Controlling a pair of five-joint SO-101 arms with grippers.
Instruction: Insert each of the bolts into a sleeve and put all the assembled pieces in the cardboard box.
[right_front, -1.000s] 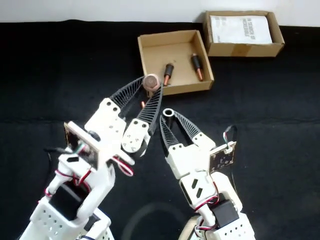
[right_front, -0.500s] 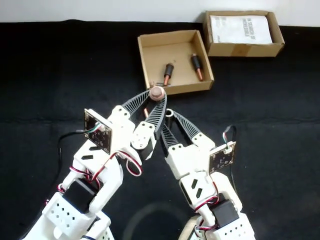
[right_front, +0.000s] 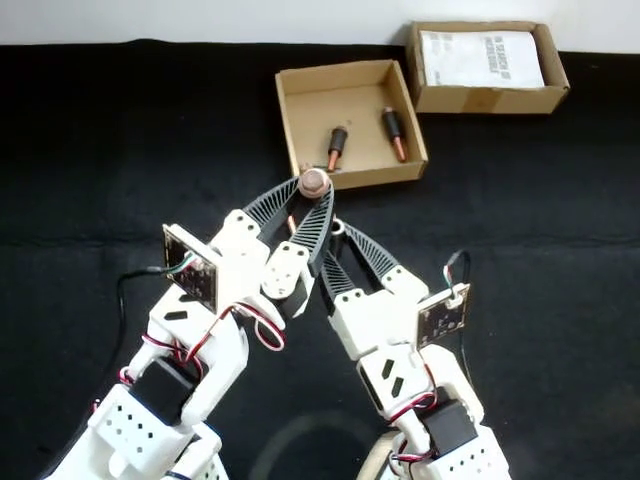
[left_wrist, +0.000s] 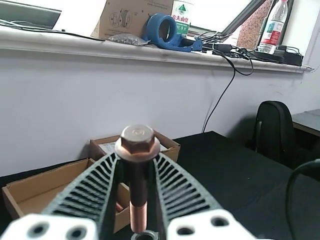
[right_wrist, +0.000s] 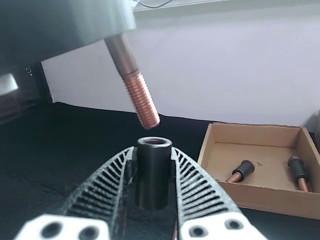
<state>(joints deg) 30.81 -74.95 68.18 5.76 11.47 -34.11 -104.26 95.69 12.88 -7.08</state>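
My left gripper (right_front: 314, 190) is shut on a copper bolt (left_wrist: 136, 180), head up, just in front of the cardboard box (right_front: 296, 118). Its threaded tip (right_wrist: 142, 106) hangs a little above the mouth of a black sleeve (right_wrist: 153, 171), slightly off to one side. My right gripper (right_wrist: 153, 172) is shut on that sleeve and holds it upright under the bolt; from above the sleeve (right_front: 337, 228) peeks out beside the left fingers. Two assembled pieces, one (right_front: 336, 147) and the other (right_front: 393, 132), lie in the cardboard box.
A second, smaller cardboard box (right_front: 487, 65) with a white paper in it sits at the back right. The black table cloth (right_front: 120, 170) lies bare to the left and to the right of the arms. Both arms crowd the middle front.
My left arm has moved mainly down with the bolt, bringing it closer to the sleeve. The right arm has barely moved.
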